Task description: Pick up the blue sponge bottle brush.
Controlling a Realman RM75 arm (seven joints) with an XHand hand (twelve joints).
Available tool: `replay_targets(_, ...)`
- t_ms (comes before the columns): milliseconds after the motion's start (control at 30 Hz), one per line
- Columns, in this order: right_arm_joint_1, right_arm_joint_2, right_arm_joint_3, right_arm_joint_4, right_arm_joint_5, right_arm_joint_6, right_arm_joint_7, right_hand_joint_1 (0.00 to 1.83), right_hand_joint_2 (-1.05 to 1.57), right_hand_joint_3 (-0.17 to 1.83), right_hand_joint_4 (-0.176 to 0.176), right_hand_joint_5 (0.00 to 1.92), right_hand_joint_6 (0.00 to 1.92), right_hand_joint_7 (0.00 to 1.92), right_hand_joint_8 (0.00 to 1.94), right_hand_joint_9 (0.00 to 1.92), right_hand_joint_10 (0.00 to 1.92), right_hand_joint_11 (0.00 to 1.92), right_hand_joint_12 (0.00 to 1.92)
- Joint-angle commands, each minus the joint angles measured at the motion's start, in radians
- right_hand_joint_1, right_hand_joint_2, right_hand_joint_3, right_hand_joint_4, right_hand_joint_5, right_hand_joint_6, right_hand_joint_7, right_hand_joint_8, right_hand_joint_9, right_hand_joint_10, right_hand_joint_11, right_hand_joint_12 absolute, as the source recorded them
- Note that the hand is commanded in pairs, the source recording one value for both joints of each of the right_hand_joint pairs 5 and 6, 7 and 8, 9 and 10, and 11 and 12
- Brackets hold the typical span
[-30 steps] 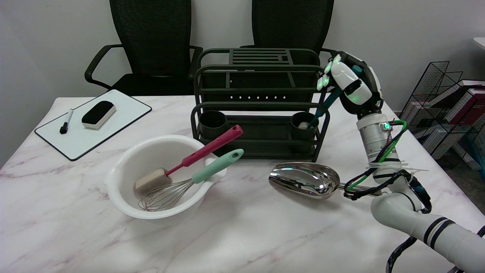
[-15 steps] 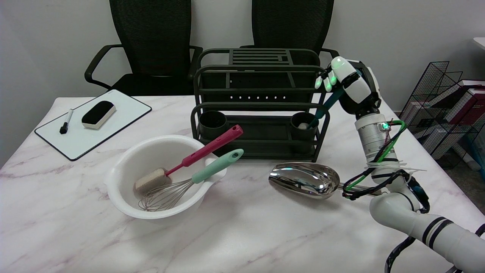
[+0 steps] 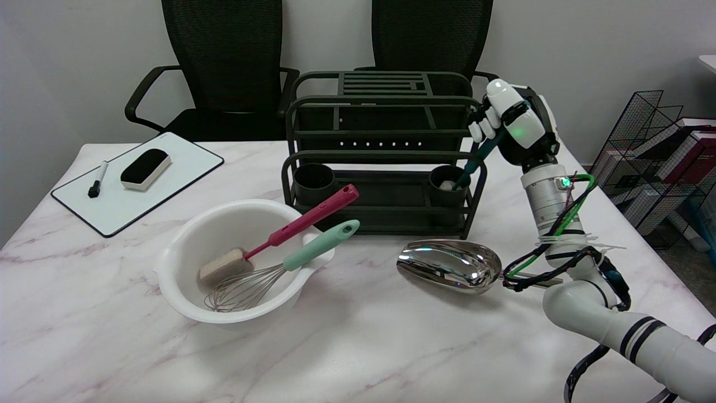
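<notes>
- A whiteboard (image 3: 168, 173) lies at the far left of the table (image 3: 358, 336), well apart from the right hand and lower than it in the picture; a black marker (image 3: 97, 180) and a black-topped eraser (image 3: 145, 168) rest on it.
- A white bowl (image 3: 184, 291) sits on the marble top, far to the left of the hand and nearer the camera.
- In the bowl lean a red-handled sponge brush (image 3: 279, 235) and a whisk (image 3: 279, 267) with a mint-green handle, both handles pointing up and right over the rim toward the hand's side.
- A dark green rack (image 3: 380, 101) stands just left of the hand, its top rail level with the fingers.
- The rack's front shelf holds two round cups; the right cup (image 3: 444, 193) is below and a little left of the hand.
- The blue sponge bottle brush (image 3: 475, 162) stands tilted in that right cup, its pale sponge head down inside and its teal handle slanting up and right into the hand.
- The right hand (image 3: 512, 120) is at the rack's upper right corner, fingers curled in around the top of the teal handle, gripping it.
- A shiny metal scoop (image 3: 450, 266) lies on the table below the hand, just beside the forearm.
</notes>
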Motion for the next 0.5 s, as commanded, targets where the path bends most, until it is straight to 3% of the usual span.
replay_targets(33,0.016,-0.003,0.000,0.001,0.001,-0.023,0.000,0.90,0.77,0.81,0.000,1.83,1.83,1.74,1.74,1.76,1.76,1.62,1.62)
replay_targets(167,0.016,-0.003,0.002,0.001,0.001,-0.025,0.000,0.91,0.76,0.84,0.000,1.84,1.84,1.91,1.91,1.90,1.90,1.70,1.70)
replay_targets(500,0.021,-0.003,0.008,0.006,0.001,-0.046,0.000,0.93,0.65,0.92,0.000,1.92,1.92,1.92,1.92,1.92,1.92,1.69,1.69)
